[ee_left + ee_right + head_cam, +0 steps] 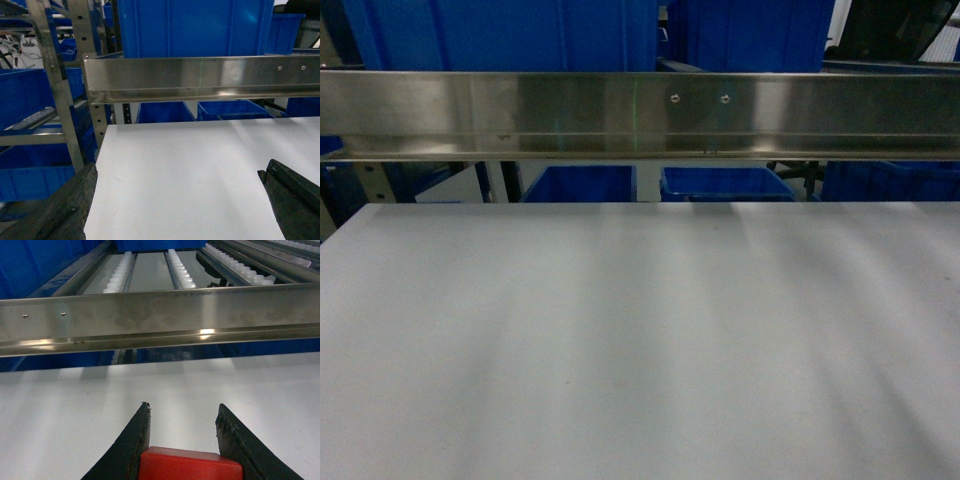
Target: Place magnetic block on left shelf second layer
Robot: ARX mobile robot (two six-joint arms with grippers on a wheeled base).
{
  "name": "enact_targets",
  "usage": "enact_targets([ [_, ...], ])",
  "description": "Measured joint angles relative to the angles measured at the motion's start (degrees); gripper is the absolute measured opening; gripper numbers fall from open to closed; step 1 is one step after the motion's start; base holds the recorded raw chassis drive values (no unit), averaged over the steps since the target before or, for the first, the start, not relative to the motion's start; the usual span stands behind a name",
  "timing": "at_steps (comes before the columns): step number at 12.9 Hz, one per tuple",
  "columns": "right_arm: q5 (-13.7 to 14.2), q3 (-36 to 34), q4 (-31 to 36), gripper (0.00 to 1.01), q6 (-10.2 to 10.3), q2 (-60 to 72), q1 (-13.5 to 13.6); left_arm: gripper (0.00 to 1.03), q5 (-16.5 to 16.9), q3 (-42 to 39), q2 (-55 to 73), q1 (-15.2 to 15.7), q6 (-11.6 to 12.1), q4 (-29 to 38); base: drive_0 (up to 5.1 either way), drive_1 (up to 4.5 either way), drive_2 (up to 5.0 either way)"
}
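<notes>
Head view: just a plain white tabletop [640,350] filling most of the frame, with a long steel beam [640,115] running straight across above its far edge. Behind and under the beam, blue crates [500,35] stacked up top and a couple more peeking out below. No arms or grippers showing here at all, and no red cube either.

Left wrist view: left gripper [180,200] spread wide, released, holding nothing — one dark finger at the bottom left corner, hanging out past the tabletop's left edge, the other at the bottom right over the white surface. Same beam across the top half. Off to the left, the left shelf [55,95] with its perforated steel uprights and more blue crates sitting on the levels. Hard to say which level is the second one from this angle.

Right wrist view: right gripper [182,437] clamped on the magnetic block [190,465], red top face sitting snug between the two black fingers at the bottom of the frame, over the tabletop. Can't tell whether resting on the surface or lifted a bit. Beyond the beam, white-roller rails [117,275] running away toward a blue crate at the back.
</notes>
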Motion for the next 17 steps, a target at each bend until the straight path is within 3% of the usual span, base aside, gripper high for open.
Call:
enact_targets([
  [17, -0.02, 0.02, -0.04, 0.33, 0.00, 0.00, 0.04, 0.98, 0.02, 0.00, 0.00, 0.00, 0.00, 0.02, -5.0, 2.41, 2.4],
])
